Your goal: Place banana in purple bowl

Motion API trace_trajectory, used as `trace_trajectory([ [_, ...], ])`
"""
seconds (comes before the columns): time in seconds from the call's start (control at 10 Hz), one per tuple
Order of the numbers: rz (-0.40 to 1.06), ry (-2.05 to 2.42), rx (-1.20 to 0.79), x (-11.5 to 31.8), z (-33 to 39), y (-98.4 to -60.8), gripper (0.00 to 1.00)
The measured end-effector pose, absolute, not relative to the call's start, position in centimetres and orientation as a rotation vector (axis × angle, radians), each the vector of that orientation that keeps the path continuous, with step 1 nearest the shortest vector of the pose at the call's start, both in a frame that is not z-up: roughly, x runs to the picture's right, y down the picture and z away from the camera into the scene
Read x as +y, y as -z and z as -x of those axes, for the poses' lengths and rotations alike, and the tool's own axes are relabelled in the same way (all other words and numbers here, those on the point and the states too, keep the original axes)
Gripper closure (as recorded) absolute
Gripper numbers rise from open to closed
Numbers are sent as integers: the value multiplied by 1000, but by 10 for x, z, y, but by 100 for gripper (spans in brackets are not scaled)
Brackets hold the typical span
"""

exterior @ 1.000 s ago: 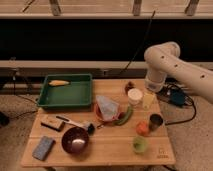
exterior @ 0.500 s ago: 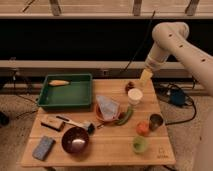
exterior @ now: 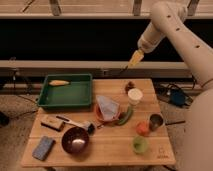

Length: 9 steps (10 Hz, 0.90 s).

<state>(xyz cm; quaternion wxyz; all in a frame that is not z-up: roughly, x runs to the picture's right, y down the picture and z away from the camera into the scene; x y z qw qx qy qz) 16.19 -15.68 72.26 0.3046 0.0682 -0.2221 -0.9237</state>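
The banana [exterior: 59, 82], small and yellow-orange, lies at the back of the green tray [exterior: 66, 99] on the left side of the wooden table. The purple bowl [exterior: 76, 140] stands near the table's front edge, left of centre, with a glossy inside and nothing in it. My gripper [exterior: 135, 59] hangs high above the table's back edge, well to the right of the tray. It points down and left, open, with nothing between its fingers. The white arm reaches in from the upper right.
A red-orange bowl [exterior: 100, 116] holding a blue-white bag sits mid-table, beside a curved green vegetable [exterior: 126, 115]. To the right stand a white cup [exterior: 134, 96], metal cup [exterior: 156, 121], orange fruit [exterior: 143, 128] and green cup [exterior: 140, 145]. A blue sponge [exterior: 43, 148] and brown bar [exterior: 51, 122] lie front left.
The arm has risen, carrying the gripper up and slightly left from just over the table's right rear to high above its back edge. Objects on the table have not moved.
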Motion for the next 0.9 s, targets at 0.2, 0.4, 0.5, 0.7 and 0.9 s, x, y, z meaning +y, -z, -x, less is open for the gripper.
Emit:
trace_trajectory([
  [0.2,-171,2441,-585,-155,-169,-722,20],
  [0.4,-176,2446,-590,-156,-163,-723,20],
  [0.5,-176,2446,-590,-155,-164,-724,20],
  [0.7,-131,2486,-576,-153,-167,-723,20],
  [0.9,-71,2571,-581,-142,-153,-735,20],
])
